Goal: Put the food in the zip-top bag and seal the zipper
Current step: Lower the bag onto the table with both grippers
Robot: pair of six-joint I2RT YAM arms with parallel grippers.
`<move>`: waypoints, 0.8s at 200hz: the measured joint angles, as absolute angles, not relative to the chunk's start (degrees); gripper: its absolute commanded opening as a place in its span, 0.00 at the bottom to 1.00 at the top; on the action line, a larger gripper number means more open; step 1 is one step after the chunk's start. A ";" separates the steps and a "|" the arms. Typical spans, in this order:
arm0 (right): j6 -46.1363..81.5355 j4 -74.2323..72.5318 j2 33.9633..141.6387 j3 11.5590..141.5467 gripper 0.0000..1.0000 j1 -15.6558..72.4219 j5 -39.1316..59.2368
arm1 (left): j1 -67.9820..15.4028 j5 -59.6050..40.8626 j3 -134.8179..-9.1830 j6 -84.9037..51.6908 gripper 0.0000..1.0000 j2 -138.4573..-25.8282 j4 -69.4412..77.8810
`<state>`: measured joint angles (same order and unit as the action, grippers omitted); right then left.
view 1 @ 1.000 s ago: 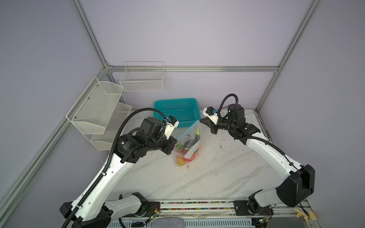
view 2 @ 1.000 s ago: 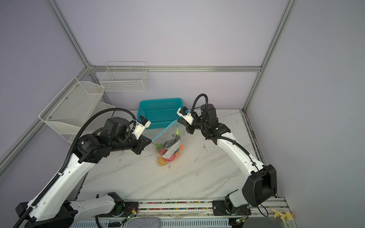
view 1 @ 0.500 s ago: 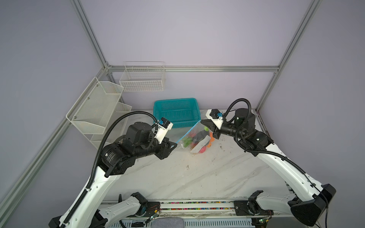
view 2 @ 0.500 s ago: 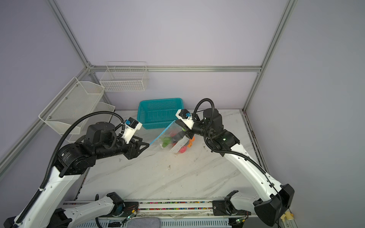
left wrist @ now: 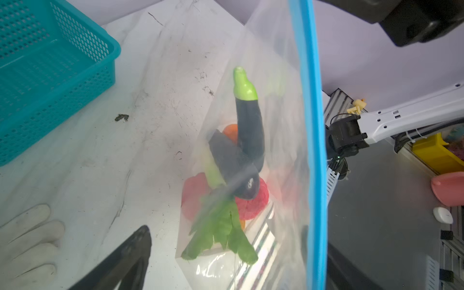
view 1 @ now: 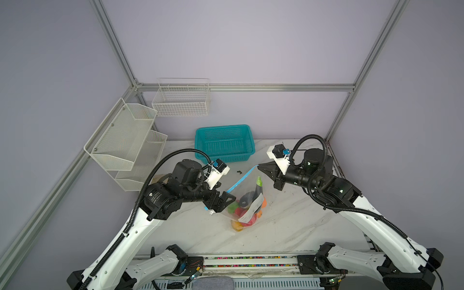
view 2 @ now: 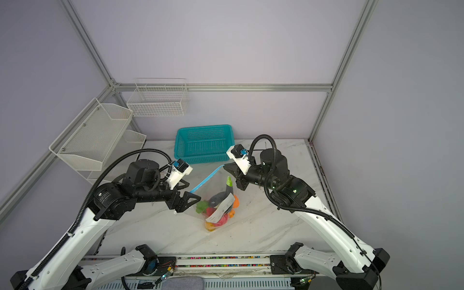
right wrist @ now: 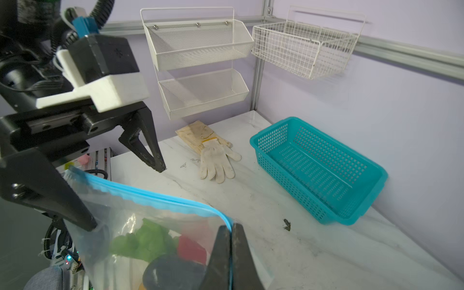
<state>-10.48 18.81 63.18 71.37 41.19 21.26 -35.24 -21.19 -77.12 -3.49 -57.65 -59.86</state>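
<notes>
The right tool (view 1: 259, 166) is pinching the zipper (view 1: 242, 178) at 1 o'clock, holding the zip-top bag (view 1: 251, 194) of food (view 1: 247, 216) above the tabletop (view 1: 288, 223); the left tool (view 1: 227, 195), gaping wide at 8 o'clock, is needing a square bite.

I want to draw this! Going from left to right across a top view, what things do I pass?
white mesh shelf → left gripper → zip-top bag → right gripper

Marble table (view 1: 288, 226): teal basket (view 1: 224, 143) at back; gloves (right wrist: 216, 160) left of basket; dark scrap (view 1: 238, 172) and bag (view 1: 247, 208) bottom in front of it.
</notes>
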 measured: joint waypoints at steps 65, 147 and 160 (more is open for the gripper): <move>-5.98 13.63 73.93 64.05 0.00 41.19 20.32 | -35.27 -24.93 -67.81 -5.37 0.75 -62.13 -53.12; -10.35 9.21 91.44 74.22 0.00 41.19 19.90 | -35.16 -6.48 -67.59 -5.04 0.22 -70.30 -52.90; -10.90 9.10 94.52 76.44 0.00 41.19 19.97 | -34.79 -3.07 -67.59 -5.54 0.12 -72.23 -53.06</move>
